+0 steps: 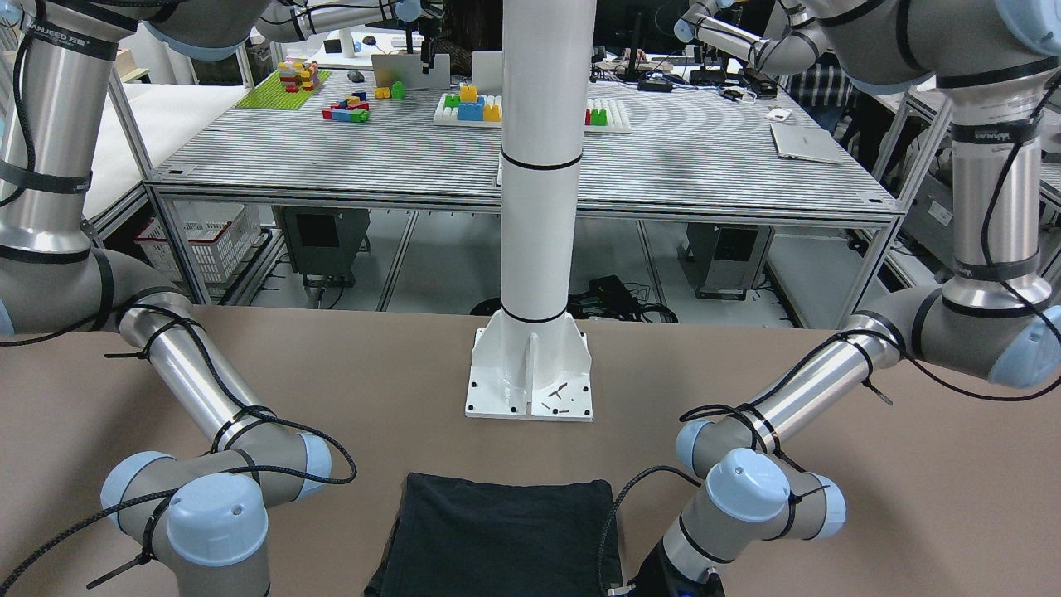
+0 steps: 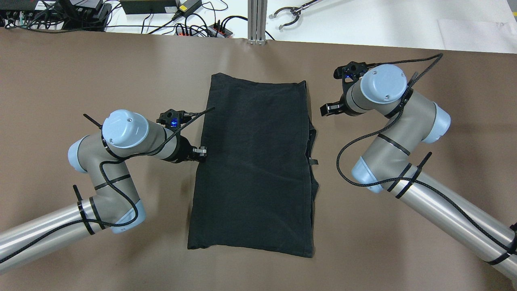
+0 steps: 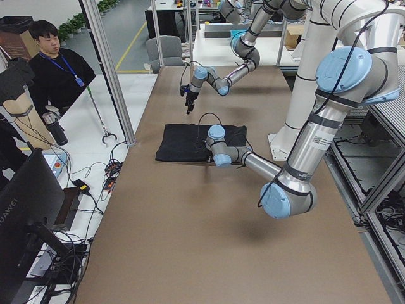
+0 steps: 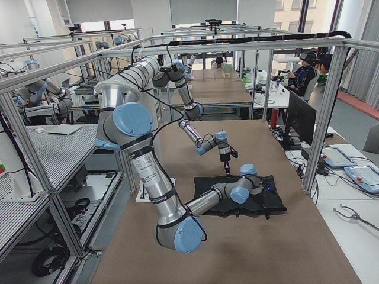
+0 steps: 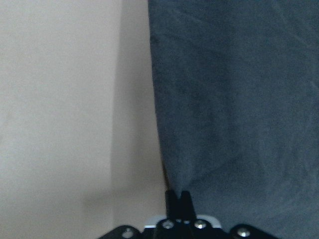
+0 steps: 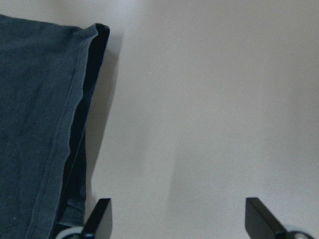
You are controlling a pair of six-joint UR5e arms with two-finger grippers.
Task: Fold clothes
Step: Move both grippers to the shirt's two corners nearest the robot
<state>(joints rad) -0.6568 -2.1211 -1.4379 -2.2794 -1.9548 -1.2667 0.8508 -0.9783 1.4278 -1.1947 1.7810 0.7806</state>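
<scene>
The black garment point(image 2: 254, 161) lies flat on the brown table as a tall folded rectangle, with a doubled layer along its right side; no logo shows. It also shows in the front-facing view point(image 1: 506, 531). My left gripper point(image 2: 200, 151) is at the garment's left edge. In the left wrist view its fingers point(image 5: 178, 201) are pressed together on that edge, where the cloth creases slightly. My right gripper point(image 2: 329, 108) is open and empty, just right of the garment's far right corner point(image 6: 94, 35). Its fingertips point(image 6: 102, 216) stand wide apart over bare table.
The white pillar's base plate point(image 1: 530, 390) stands on the robot's side of the garment. Past the table's far edge lie cables point(image 2: 194, 24) and a grabber tool point(image 2: 288, 12). A person point(image 3: 54, 60) sits by the table in the left side view.
</scene>
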